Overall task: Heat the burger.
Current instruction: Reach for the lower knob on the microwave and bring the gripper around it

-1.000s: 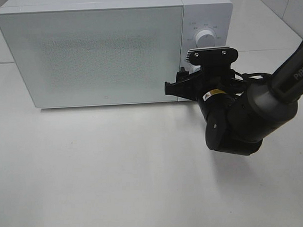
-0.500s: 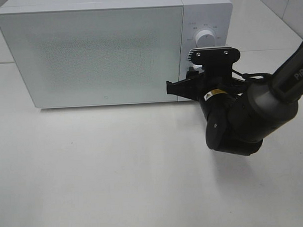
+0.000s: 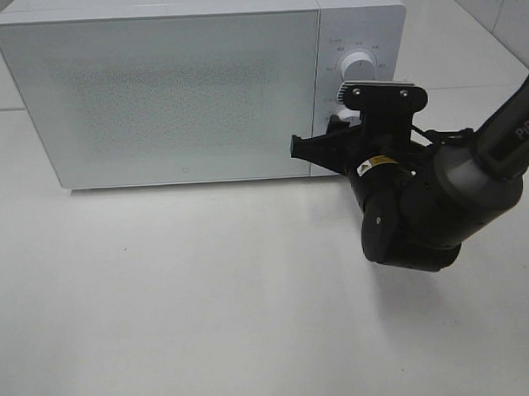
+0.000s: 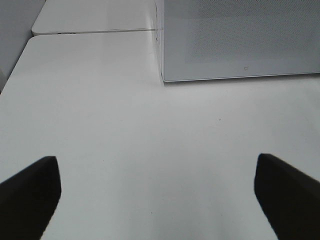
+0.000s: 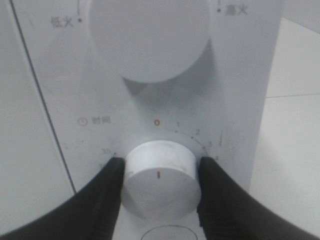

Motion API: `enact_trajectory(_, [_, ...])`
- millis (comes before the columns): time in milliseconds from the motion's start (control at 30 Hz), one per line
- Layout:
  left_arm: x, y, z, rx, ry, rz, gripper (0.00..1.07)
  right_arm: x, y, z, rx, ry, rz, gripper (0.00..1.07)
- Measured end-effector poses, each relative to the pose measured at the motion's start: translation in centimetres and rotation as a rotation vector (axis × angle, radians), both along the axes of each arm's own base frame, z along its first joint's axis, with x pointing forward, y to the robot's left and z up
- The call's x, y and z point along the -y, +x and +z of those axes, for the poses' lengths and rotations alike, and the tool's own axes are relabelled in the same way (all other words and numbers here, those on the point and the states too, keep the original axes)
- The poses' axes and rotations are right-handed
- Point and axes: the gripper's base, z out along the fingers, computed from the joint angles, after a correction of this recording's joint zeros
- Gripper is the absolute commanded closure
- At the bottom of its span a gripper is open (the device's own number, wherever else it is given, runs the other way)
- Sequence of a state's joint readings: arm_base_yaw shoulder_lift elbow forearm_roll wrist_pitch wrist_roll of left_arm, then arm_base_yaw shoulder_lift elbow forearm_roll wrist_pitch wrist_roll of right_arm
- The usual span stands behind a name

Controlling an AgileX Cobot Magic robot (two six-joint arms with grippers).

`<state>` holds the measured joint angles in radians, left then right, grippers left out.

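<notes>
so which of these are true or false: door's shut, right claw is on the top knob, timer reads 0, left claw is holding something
The microwave door is shut: true.
The right claw is on the top knob: false. Its fingers press on both sides of the lower one, the timer knob.
The timer knob's red mark points at 0: true.
The left claw is holding something: false. It is open and empty, over the bare table.
</notes>
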<state>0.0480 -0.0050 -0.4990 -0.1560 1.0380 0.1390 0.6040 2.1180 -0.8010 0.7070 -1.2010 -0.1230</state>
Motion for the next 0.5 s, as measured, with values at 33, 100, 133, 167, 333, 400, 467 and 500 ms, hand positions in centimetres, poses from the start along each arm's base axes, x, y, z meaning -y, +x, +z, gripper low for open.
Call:
enact_trajectory(33, [0.0,0.0,0.0,0.0,0.0,0.0,0.09,-0.06,0.0,0.01,0.003,0.078,-0.01,1.07])
enact_trajectory(100, [0.0,0.0,0.0,0.0,0.0,0.0,0.09,-0.04,-0.04,-0.02,0.007,0.183,-0.021,1.07])
enact_trajectory(133, [0.0,0.0,0.0,0.0,0.0,0.0,0.09,-0.03,-0.03,-0.01,0.009,0.242,-0.03,1.07])
enact_trajectory(167, [0.0,0.0,0.0,0.0,0.0,0.0,0.09,0.0,-0.08,-0.05,0.01,0.357,-0.047,1.07])
enact_trajectory(333, [0.0,0.0,0.0,0.0,0.0,0.0,0.09,0.0,-0.1,-0.06,0.014,0.623,-0.091,1.07])
enact_trajectory(400, [0.0,0.0,0.0,0.0,0.0,0.0,0.09,-0.03,-0.1,-0.05,0.015,0.764,-0.116,1.07])
enact_trajectory(467, [0.0,0.0,0.0,0.0,0.0,0.0,0.09,-0.05,-0.13,-0.05,0.016,0.886,-0.134,1.07])
enact_trajectory(500, [0.0,0.0,0.0,0.0,0.0,0.0,0.09,-0.02,-0.12,-0.05,0.016,0.95,-0.144,1.07])
